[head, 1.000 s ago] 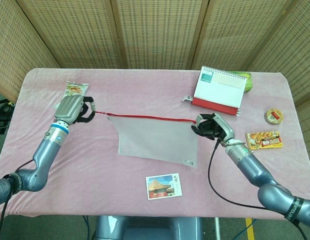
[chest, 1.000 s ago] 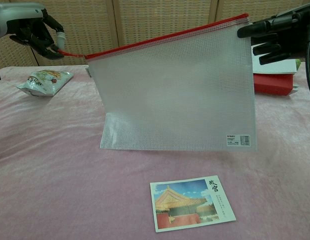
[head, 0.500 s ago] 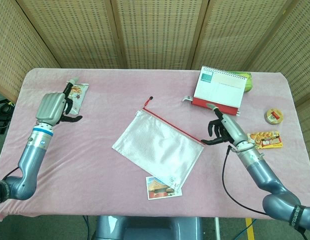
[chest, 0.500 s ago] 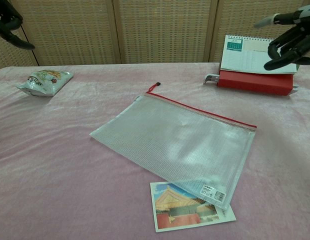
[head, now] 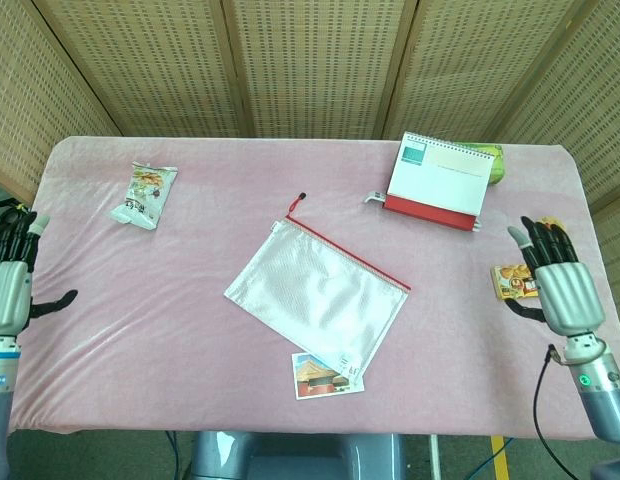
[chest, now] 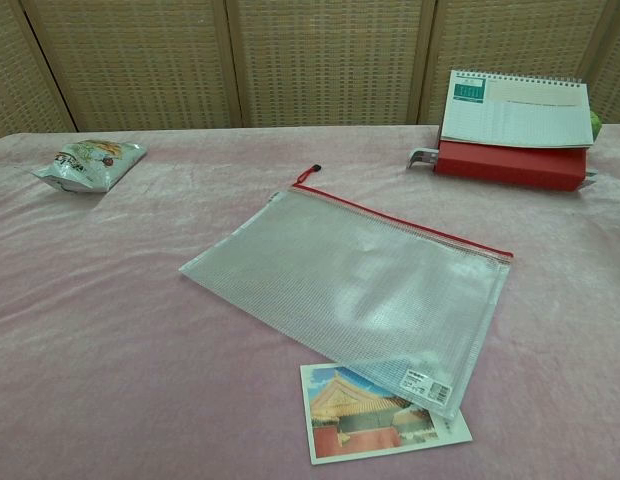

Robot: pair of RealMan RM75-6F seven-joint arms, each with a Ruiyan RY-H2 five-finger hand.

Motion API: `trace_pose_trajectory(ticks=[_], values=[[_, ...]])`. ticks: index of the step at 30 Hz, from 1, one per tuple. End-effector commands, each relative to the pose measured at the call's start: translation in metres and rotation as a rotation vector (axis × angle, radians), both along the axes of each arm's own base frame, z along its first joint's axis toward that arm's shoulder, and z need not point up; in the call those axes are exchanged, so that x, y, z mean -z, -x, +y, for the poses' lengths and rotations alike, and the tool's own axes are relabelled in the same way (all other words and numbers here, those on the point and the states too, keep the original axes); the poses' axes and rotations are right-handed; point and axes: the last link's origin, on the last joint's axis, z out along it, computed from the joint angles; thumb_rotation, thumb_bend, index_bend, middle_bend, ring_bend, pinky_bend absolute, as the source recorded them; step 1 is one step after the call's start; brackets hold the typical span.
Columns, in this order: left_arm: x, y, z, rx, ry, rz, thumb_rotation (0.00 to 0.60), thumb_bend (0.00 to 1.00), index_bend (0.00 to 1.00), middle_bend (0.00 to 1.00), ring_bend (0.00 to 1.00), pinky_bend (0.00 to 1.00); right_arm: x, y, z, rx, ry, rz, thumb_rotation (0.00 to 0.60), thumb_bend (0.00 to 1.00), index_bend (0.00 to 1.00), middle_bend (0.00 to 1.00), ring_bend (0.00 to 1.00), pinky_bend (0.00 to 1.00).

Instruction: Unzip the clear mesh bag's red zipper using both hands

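The clear mesh bag [head: 316, 293] [chest: 355, 280] lies flat and slanted in the middle of the pink table. Its red zipper [head: 347, 252] [chest: 405, 222] runs along the far edge, with the pull tab [head: 298, 200] [chest: 312, 172] at the upper left end. My left hand [head: 8, 283] is at the table's left edge, fingers spread and holding nothing. My right hand [head: 556, 281] is at the right edge, fingers spread and empty. Both are far from the bag and outside the chest view.
A postcard [head: 327, 372] [chest: 382, 409] lies partly under the bag's near corner. A snack packet [head: 142, 193] [chest: 87, 163] is at back left. A desk calendar [head: 436, 181] [chest: 514, 130] stands at back right. A food packet [head: 514, 280] lies beside my right hand.
Both hands let go of the bag, which dropped flat onto the table. The hands have since drawn back to the left and right table edges, fingers spread.
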Motion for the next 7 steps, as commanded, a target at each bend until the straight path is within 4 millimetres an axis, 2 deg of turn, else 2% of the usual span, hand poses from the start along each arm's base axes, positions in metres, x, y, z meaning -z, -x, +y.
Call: trace_pose_trajectory(ticks=[1, 2, 7], values=[[-0.001, 0.009, -0.039, -0.066, 0.014, 0.045, 0.6, 0.0, 0.0, 0.0, 0.0, 0.0, -0.006, 0.022, 0.043, 0.019, 0.043, 0.037, 0.6, 0.0, 0.01, 0.0, 0.0, 0.0], [-0.001, 0.011, -0.048, -0.066, 0.017, 0.046, 0.6, 0.0, 0.0, 0.0, 0.0, 0.0, -0.007, 0.024, 0.054, 0.021, 0.048, 0.037, 0.6, 0.0, 0.01, 0.0, 0.0, 0.0], [0.0, 0.018, -0.062, -0.057, 0.012, 0.027, 0.6, 0.0, 0.0, 0.0, 0.0, 0.0, -0.007, 0.028, 0.075, 0.03, 0.06, 0.064, 0.6, 0.0, 0.01, 0.0, 0.0, 0.0]])
